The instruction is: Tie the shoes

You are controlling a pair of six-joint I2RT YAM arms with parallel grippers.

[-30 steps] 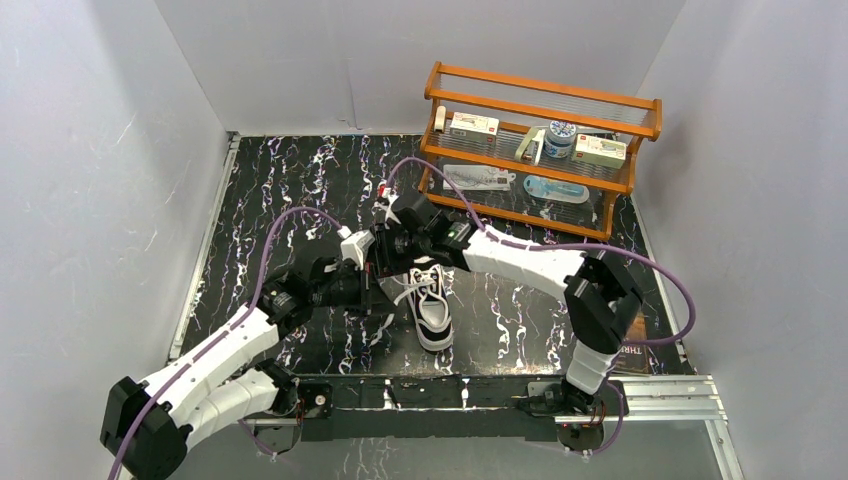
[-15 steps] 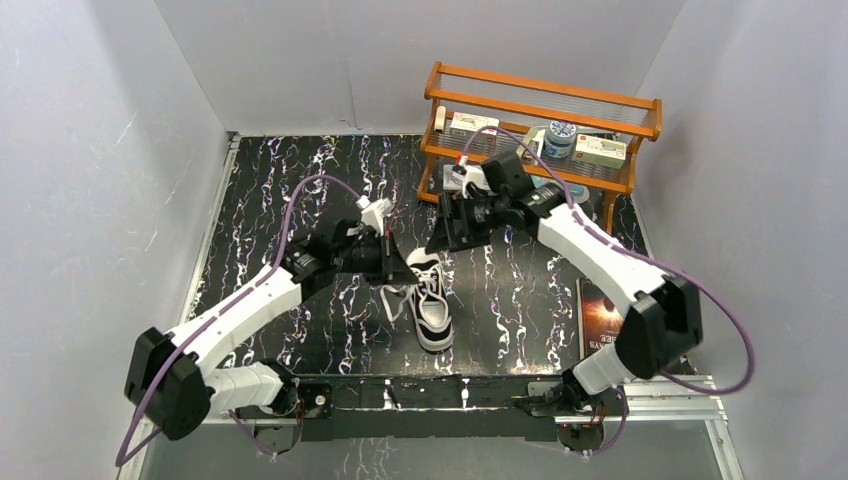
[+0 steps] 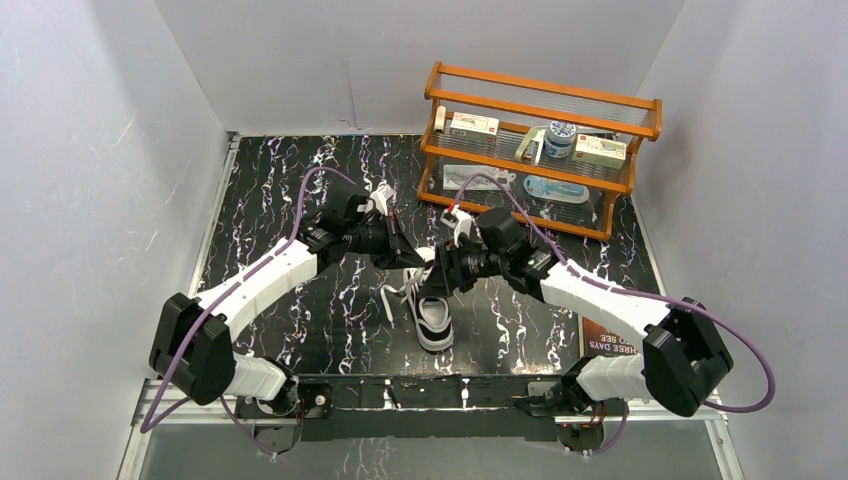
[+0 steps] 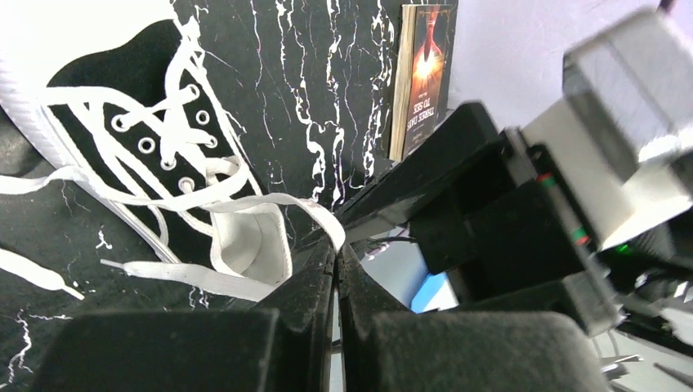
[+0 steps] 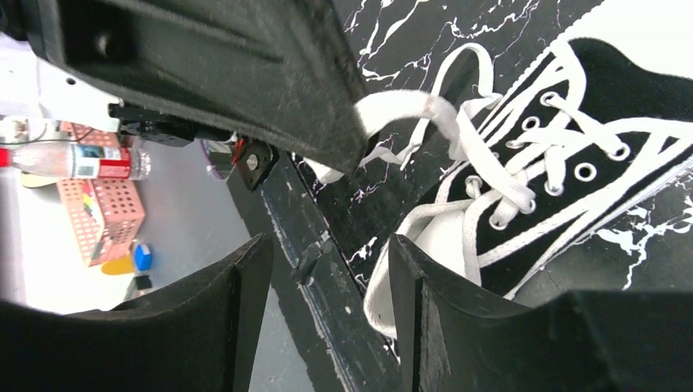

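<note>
The small black sneaker point(image 3: 432, 316) with white sole and toe cap lies on the black marble table, toe toward the far edge. It also shows in the left wrist view point(image 4: 159, 139) and the right wrist view point(image 5: 596, 122). My left gripper point(image 3: 407, 260) is just behind the shoe's opening, shut on a white lace point(image 4: 270, 202) pulled taut from the eyelets to the fingertips point(image 4: 335, 247). My right gripper point(image 3: 438, 283) hovers over the shoe's laces, open and empty point(image 5: 327, 265). The pinched lace point(image 5: 392, 106) hangs from the left finger above it. Loose lace ends point(image 3: 392, 296) lie left of the shoe.
A wooden shelf point(image 3: 540, 150) with boxes and a jar stands at the back right. A book point(image 3: 603, 335) lies flat at the right front, also seen in the left wrist view point(image 4: 421, 73). Grey walls enclose the table on three sides.
My right gripper swung away toward the shelf and has come back down over the shoe, open. My left arm has stretched farther back and right, holding the lace up.
</note>
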